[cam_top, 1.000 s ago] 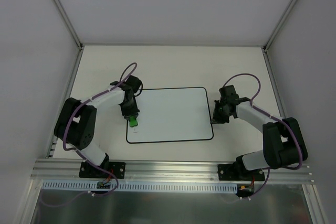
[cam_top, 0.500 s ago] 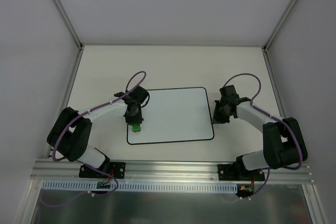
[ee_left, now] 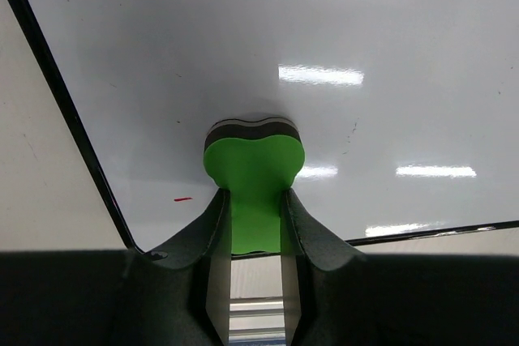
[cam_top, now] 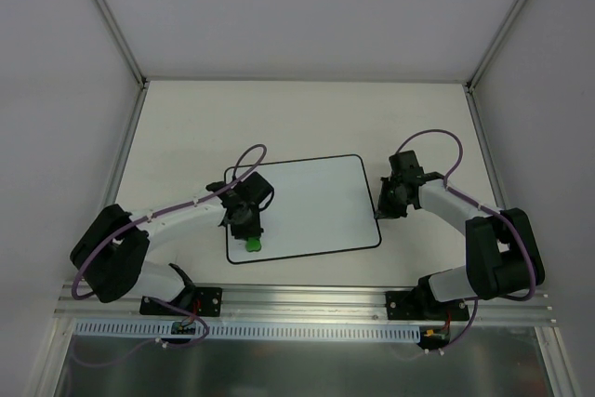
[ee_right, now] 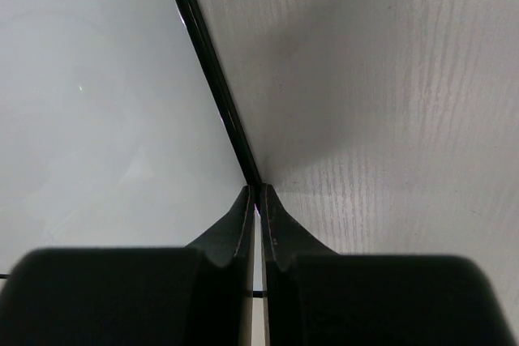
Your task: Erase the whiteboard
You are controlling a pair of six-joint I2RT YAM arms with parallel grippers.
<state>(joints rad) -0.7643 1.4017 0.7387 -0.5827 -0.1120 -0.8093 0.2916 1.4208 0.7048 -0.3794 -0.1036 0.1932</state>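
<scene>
The whiteboard [cam_top: 311, 202] lies flat in the middle of the table and looks blank, apart from one short red mark [ee_left: 183, 198] near its near left corner. My left gripper [cam_top: 251, 237] is shut on a green eraser [cam_top: 252, 244] and presses it on the board close to the near edge. In the left wrist view the eraser [ee_left: 253, 168] sits between my fingers [ee_left: 212, 232] on the glossy board [ee_left: 365, 38]. My right gripper [cam_top: 377, 215] is shut on the board's right edge. In the right wrist view its jaws [ee_right: 258, 190] pinch the black border [ee_right: 211, 70].
The pale table [cam_top: 186, 118] is bounded by white walls at the back and both sides. An aluminium rail [cam_top: 307, 302] with the arm bases runs along the near edge, just beyond the board's near border [ee_left: 438, 231].
My left gripper has slid the eraser from the board's left edge toward the near edge and a little right. The right gripper has stayed on the board's right edge.
</scene>
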